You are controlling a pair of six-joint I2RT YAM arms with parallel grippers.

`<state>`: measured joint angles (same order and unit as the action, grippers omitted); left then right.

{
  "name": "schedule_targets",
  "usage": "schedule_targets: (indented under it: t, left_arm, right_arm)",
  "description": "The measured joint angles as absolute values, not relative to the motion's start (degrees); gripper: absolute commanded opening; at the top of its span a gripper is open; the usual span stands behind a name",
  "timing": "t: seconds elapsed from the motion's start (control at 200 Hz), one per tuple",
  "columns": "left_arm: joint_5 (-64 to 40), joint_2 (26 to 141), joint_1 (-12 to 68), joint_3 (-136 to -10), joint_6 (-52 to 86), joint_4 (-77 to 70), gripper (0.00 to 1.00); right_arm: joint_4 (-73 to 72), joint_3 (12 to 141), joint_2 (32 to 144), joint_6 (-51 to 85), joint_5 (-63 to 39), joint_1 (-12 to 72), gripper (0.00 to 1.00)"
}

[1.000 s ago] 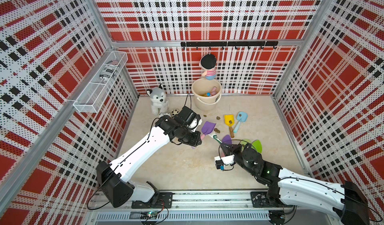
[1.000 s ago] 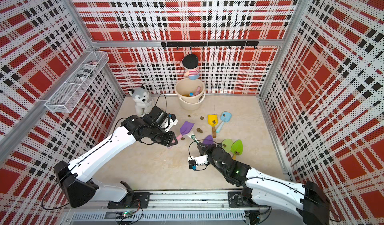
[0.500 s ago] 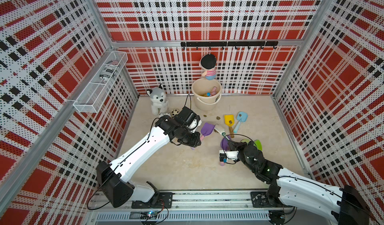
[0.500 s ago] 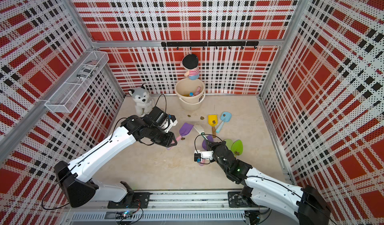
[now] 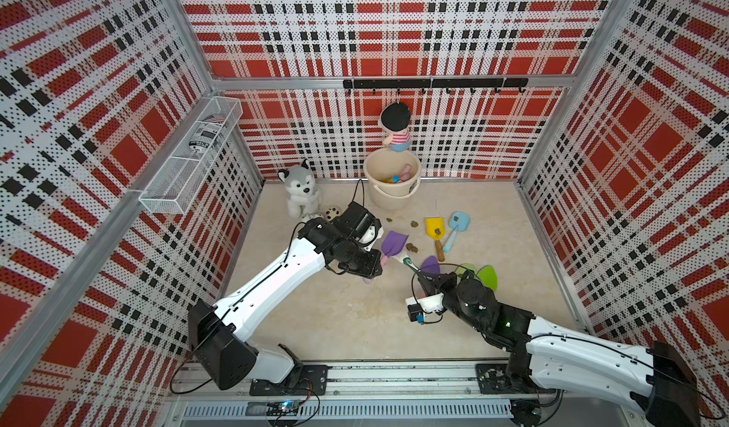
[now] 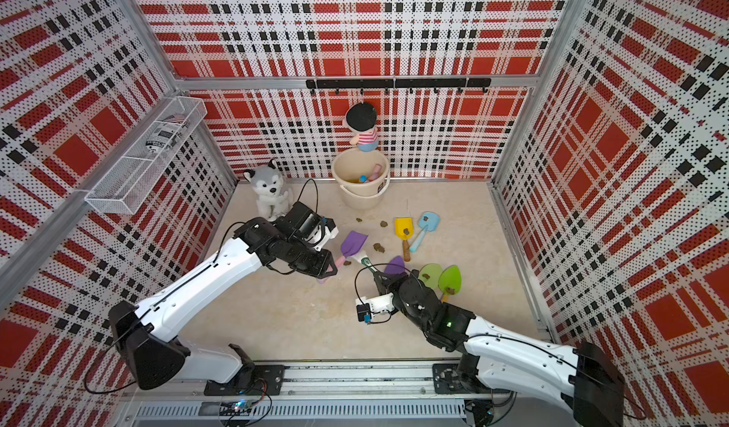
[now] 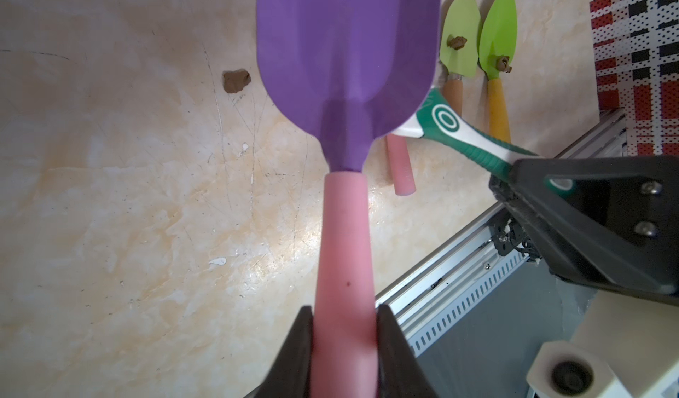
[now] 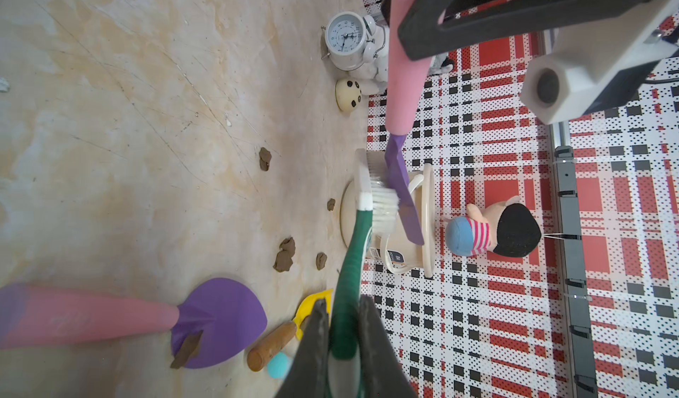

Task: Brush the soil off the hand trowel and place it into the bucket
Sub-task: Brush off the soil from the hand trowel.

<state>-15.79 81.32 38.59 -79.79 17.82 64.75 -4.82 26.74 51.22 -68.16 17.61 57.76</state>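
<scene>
Bucket (image 5: 388,200) at back wall, beneath hanging doll (image 5: 394,129); plush dog (image 5: 300,192) to left. Soil lumps (image 5: 414,223) scattered before bucket. Trowel (image 5: 394,243) raised front-left of bucket, brush (image 5: 408,263) bristles against blade. Other trowels (image 5: 435,230) lying right of lumps.

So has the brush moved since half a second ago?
Yes. The brush has drawn away from the yellow trowel, back toward the left gripper; its bristles now meet the blade of the held purple trowel.
</scene>
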Motion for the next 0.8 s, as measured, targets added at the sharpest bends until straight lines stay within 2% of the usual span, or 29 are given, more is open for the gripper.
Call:
schedule_targets:
  t: [0.411, 0.581, 0.802]
  left_arm:
    - [-15.8, 81.3, 38.2, -79.8, 18.2, 64.2, 0.00]
    - [-15.1, 80.7, 38.2, -79.8, 22.6, 57.7, 0.00]
    - [-16.5, 81.1, 35.9, -80.5, 37.1, 41.8, 0.00]
  right_arm:
    - [-5.0, 26.7, 50.2, -62.3, 19.8, 49.1, 0.00]
    - [-5.4, 28.3, 50.4, -46.4, 23.2, 46.1, 0.00]
    - [-5.6, 34.1, 52.0, -20.6, 29.3, 43.1, 0.00]
